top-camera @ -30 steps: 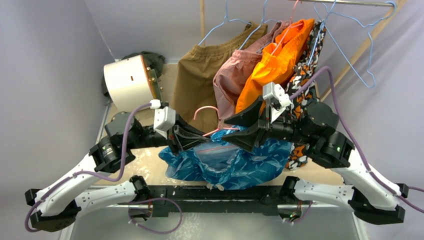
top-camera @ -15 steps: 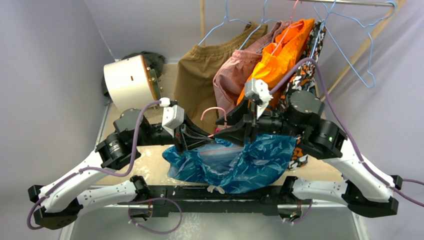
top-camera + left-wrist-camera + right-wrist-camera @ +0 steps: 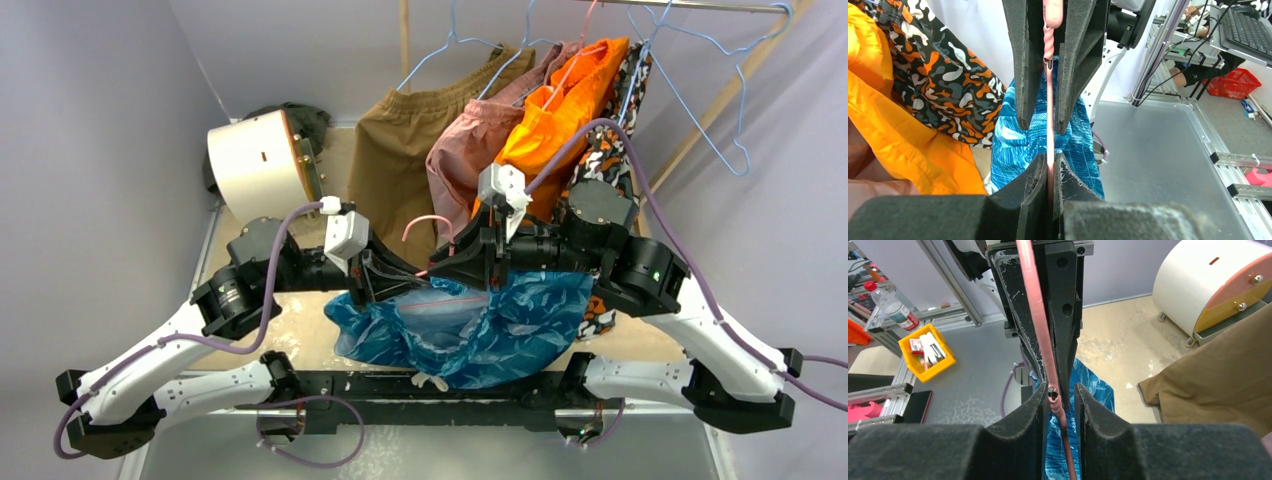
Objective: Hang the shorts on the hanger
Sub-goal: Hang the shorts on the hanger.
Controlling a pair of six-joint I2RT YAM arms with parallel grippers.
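Since a second ago the right gripper [image 3: 1059, 392] is sitting farther left, jaws slightly apart around the hanger [image 3: 1049, 125]; the left gripper [image 3: 1050, 167] is clamping its wire, with the shorts [image 3: 500, 320] draping beneath.

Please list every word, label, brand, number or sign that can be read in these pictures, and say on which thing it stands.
No text can be read in any view.
Label on the bottle: too small and blurred to read.
Keys of the keyboard: too small to read.
Things in the yellow box: blurred, nothing readable.
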